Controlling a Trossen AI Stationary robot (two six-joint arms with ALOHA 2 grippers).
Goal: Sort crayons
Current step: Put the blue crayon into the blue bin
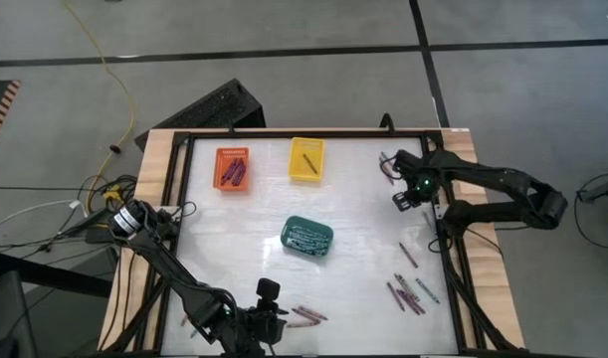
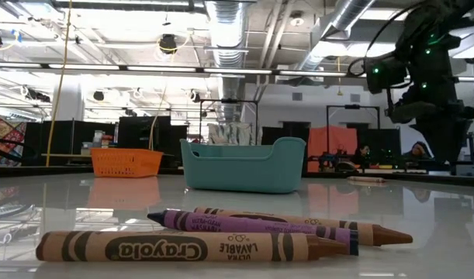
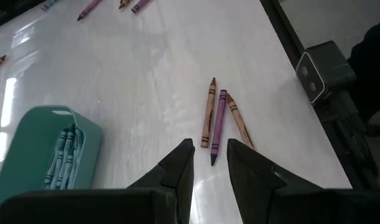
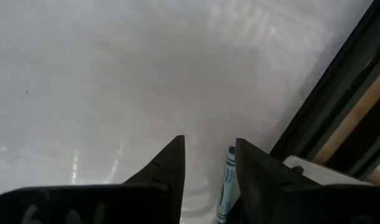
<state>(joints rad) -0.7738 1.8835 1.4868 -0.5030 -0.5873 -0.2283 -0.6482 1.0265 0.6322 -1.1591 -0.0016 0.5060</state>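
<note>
Three crayons lie side by side near the table's near edge (image 1: 308,314): a brown one (image 3: 208,113), a purple one (image 3: 219,124) and a second brown one (image 3: 239,121). They also show close up in the low view (image 2: 221,232). My left gripper (image 3: 209,163) hovers open just short of them, and the purple crayon's tip points into the gap. My right gripper (image 4: 208,163) is open above the table near its right edge (image 1: 408,194). A teal-blue crayon (image 4: 227,180) lies on the table beside one of its fingers. More crayons lie at the right (image 1: 411,288).
An orange basket (image 1: 232,167) holds purple crayons and a yellow basket (image 1: 305,159) holds a brown one, both at the far side. A teal basket (image 1: 307,237) with teal crayons stands mid-table. A few crayons lie at the far right (image 1: 388,164). A dark frame (image 1: 453,288) borders the table.
</note>
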